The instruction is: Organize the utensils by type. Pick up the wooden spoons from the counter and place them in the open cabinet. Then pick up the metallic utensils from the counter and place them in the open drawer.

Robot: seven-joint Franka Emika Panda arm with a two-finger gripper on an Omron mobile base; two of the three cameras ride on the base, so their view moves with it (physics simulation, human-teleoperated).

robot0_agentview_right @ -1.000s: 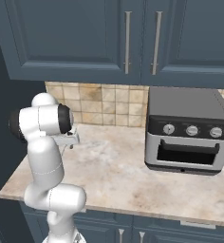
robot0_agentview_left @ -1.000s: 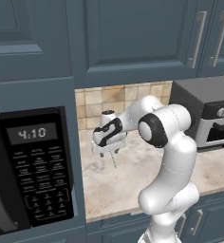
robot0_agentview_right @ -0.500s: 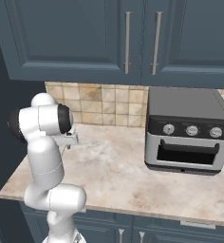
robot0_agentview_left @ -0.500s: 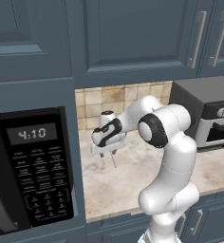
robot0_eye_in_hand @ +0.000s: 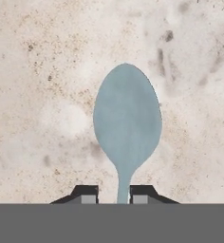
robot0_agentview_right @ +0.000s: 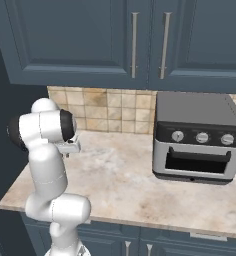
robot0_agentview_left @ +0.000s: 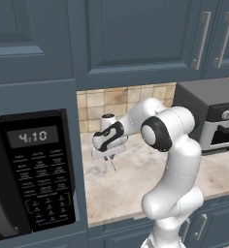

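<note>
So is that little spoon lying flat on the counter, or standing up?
Lying flat: in the hand view the pale spoon shows its whole oval bowl face-on against the marbled counter, its thin handle running between the tool's tips.

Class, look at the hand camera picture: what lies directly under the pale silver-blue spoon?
Under the spoon lies the beige marbled counter, bare around its bowl. The lower handle, between the gripper fingertips, is cut off from sight.

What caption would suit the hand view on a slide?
Two dark fingers flank the thin handle of a pale silver-blue spoon over the beige marbled counter.
</note>
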